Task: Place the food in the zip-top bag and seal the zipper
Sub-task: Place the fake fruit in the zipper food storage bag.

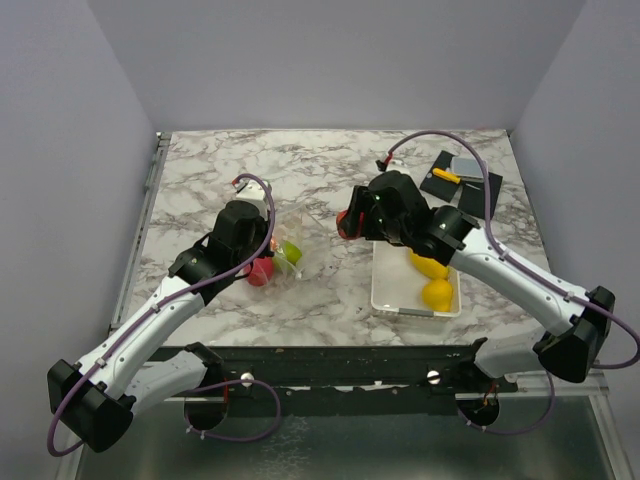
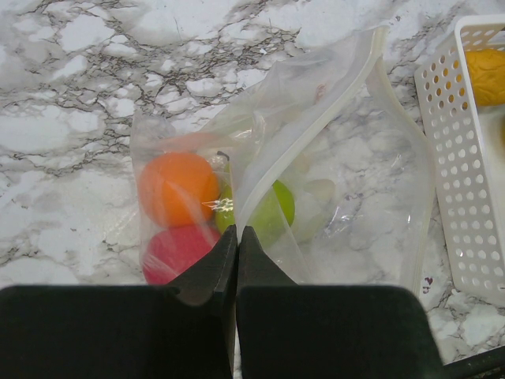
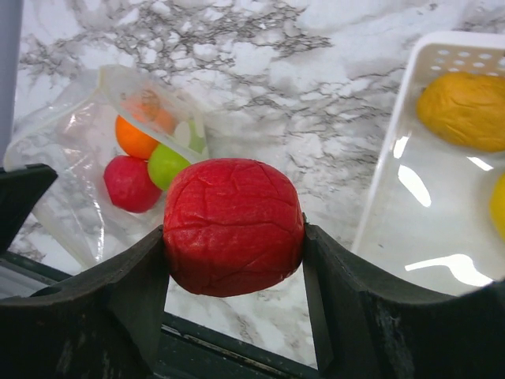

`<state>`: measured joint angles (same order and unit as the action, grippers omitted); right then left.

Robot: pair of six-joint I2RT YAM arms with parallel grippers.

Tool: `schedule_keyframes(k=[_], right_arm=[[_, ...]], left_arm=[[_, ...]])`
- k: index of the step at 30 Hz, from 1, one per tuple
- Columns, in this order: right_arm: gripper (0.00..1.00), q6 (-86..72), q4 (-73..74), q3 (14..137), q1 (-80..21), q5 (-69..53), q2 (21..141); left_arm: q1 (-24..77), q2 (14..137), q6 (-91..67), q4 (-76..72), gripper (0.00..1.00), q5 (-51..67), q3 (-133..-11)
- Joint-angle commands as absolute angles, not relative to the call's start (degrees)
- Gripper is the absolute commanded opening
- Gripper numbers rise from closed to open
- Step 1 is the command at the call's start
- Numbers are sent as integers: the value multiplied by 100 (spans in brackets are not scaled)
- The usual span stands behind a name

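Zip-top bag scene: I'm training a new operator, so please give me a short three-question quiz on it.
1. True or false: the right jaws hold a red toy fruit.
2. What lies in the white basket? A yellow pieces; B green pieces; C nothing.
3. Which thing do the left jaws pinch?
Key: 1 true; 2 A; 3 the zip-top bag.
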<state>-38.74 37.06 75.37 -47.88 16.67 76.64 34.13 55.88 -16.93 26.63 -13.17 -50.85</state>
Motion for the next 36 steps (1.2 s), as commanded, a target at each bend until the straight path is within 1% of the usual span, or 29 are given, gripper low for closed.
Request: schedule_keyframes(k=[1, 6, 17, 20, 22, 24, 26, 29, 33, 36], right_arm=[[42, -3612, 3208, 7987, -4867, 1035, 8116], [42, -3550, 2971, 8344, -5067, 925, 8667], [42, -3402, 2974, 9176, -5484, 1064, 9921], [43, -3424, 2938, 9264, -5555, 1038, 10176], [48, -3443, 2927, 9311, -5600, 1008, 10327], [55, -3465, 2922, 9348, -5645, 985, 10450], [64, -3495, 2905, 9344, -5673, 952, 10535], [73, -3532, 2880, 9316, -5693, 892, 10583], [83, -3551, 2801, 9171, -5720, 876, 10463], [85, -3558, 2786, 9064, -5726, 892, 10333]], left_arm=[[3384, 5579, -1683, 2653, 0, -1228, -5017], [3384, 5583, -1680, 2654, 0, -1238, -5019], [3385, 5563, -1683, 2654, 0, -1268, -5020], [3384, 5555, -1679, 2654, 0, -1278, -5017], [3384, 5553, -1685, 2654, 0, -1283, -5014], [3384, 5555, -1680, 2654, 0, -1283, -5017], [3384, 5550, -1679, 2654, 0, -1277, -5013], [3386, 5546, -1679, 2654, 0, -1274, -5019], [3384, 5545, -1679, 2659, 0, -1283, -5010], [3385, 5546, -1679, 2655, 0, -1283, -5010]])
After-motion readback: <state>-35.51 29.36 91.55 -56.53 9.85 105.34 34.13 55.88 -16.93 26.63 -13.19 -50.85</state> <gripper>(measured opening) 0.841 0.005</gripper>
